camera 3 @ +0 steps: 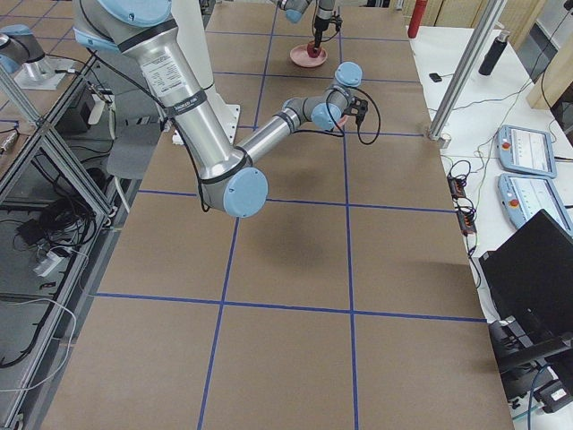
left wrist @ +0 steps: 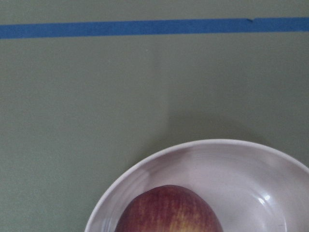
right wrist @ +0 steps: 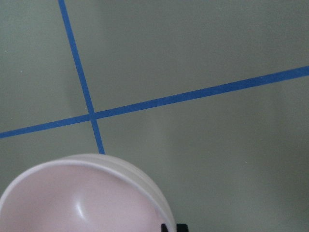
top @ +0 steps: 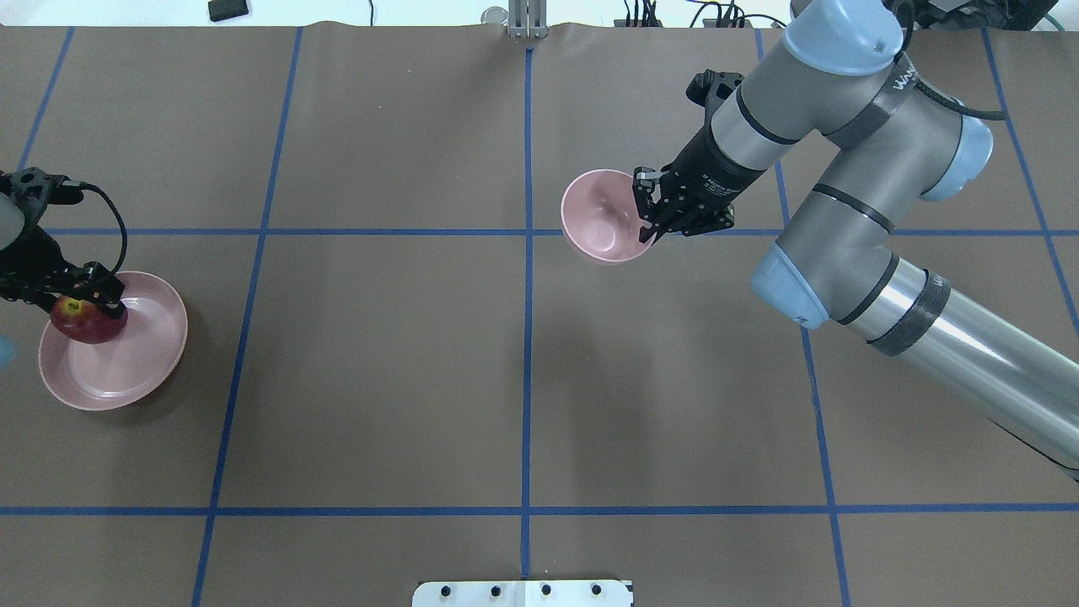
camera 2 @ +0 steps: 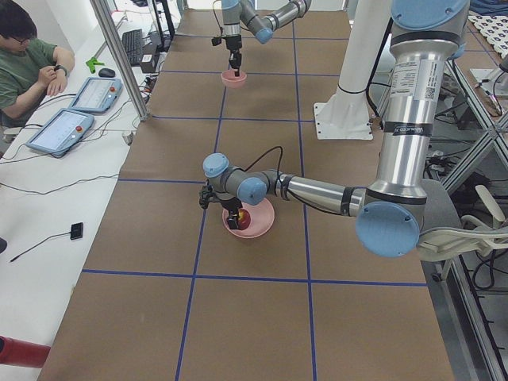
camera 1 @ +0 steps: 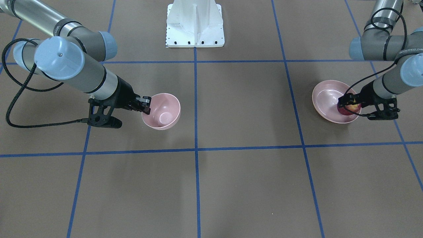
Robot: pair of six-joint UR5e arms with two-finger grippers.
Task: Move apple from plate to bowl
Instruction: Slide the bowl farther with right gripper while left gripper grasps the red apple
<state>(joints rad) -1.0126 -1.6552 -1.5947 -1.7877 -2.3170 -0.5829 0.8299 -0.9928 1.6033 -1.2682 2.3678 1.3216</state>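
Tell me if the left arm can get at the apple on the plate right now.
Probably yes. The left end effector sits right over the apple on the plate, with its fingers on either side of the apple's top and nothing in between. Whether it is gripping is unclear.

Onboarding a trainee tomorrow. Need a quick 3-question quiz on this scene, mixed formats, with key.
1. True or false: the apple lies in the bowl.
2. Which arm's jaws clamp the bowl's rim? A) left B) right
3. Fill in: the left jaws sit at the apple, over the ____.
Key: 1 false, it is on the plate; 2 B, the right jaws; 3 plate.
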